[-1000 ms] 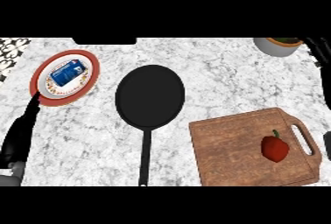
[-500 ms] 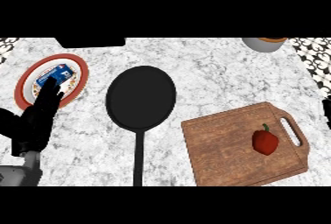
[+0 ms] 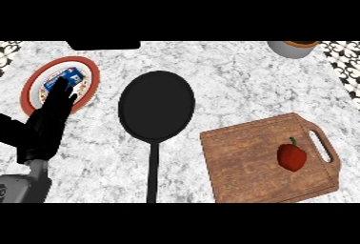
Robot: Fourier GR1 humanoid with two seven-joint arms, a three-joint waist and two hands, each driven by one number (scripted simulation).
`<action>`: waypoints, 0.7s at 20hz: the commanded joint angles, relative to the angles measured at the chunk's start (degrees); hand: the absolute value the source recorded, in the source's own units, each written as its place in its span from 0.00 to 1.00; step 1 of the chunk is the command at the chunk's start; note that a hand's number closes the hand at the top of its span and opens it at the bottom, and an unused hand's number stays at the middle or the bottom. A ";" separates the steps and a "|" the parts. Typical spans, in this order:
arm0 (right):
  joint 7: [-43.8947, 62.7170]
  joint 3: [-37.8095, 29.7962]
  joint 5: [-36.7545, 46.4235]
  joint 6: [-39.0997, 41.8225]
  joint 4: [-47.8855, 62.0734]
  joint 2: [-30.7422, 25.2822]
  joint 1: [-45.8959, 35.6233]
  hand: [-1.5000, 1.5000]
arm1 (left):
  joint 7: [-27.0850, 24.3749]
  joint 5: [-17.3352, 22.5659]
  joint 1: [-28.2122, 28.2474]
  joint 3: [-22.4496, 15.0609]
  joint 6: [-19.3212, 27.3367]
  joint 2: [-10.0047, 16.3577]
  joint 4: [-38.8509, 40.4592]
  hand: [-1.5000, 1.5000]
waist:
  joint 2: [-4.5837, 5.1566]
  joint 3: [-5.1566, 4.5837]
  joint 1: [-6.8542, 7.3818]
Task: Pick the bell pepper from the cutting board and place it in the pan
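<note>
Left hand [image 3: 48,123] risen over plate [image 3: 91,75], fingers straight, seemingly empty, bell pepper [image 3: 292,156] on cutting board [image 3: 243,167]

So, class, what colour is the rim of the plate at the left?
The plate has a red rim, shown in the head view.

A red pepper [image 3: 292,156] with its green stem at the far end lies on the right part of a wooden board [image 3: 246,167]. It sits just beside the board's slotted grip, far to the right of the left hand [image 3: 49,119]. The brown board lies flat and slightly turned, well apart from that hand. A round black pan [image 3: 156,105] rests between hand and board, near the hand's right side. Its long thin handle runs straight toward the near edge, close to the board's left side.
</note>
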 commanded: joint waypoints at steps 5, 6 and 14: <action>14.17 -0.43 5.46 8.88 -5.96 -10.80 -1.89 0.00 | 0.69 -0.83 -1.53 -0.46 -0.84 -1.93 0.45 0.50 | 0.43 -0.08 2.00; 13.69 -0.05 7.22 10.11 -3.00 -12.93 -2.83 0.00 | 0.99 -0.66 -0.29 -0.44 -1.12 -1.38 -1.63 0.50 | 0.44 -0.05 2.71; 30.89 15.57 12.38 18.89 -3.63 -16.31 -13.34 0.00 | -0.03 -0.73 -0.88 0.01 -3.64 -1.75 -0.38 0.50 | 0.65 -0.04 3.97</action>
